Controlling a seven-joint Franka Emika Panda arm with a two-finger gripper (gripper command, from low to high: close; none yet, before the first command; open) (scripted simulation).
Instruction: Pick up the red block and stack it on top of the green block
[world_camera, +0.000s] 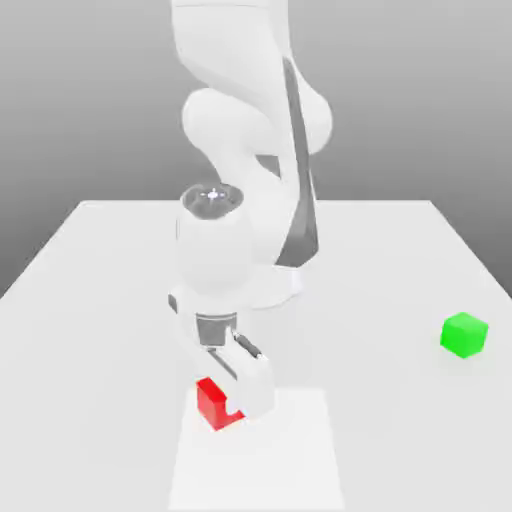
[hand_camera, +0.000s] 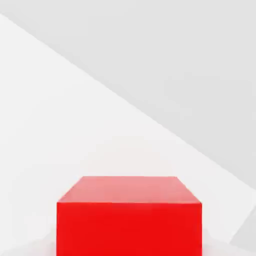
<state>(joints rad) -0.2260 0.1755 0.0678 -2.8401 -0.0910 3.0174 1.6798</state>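
Note:
The red block (world_camera: 211, 403) rests on the white table near its front edge, a bit toward the exterior view's left of centre. My gripper (world_camera: 236, 398) has come straight down over it and is shut on the red block, with one white finger (world_camera: 252, 388) covering the block's right side. In the hand view the red block (hand_camera: 129, 216) sits very close, showing its top and one side face. Far off at the exterior view's right, the green block (world_camera: 464, 335) stands alone on the table, well apart from the gripper.
The arm's white base (world_camera: 272, 288) stands in the middle of the table (world_camera: 90, 300), behind the gripper. A brighter rectangular patch (world_camera: 270, 460) marks the tabletop beneath and in front of the red block. Open tabletop lies between the two blocks.

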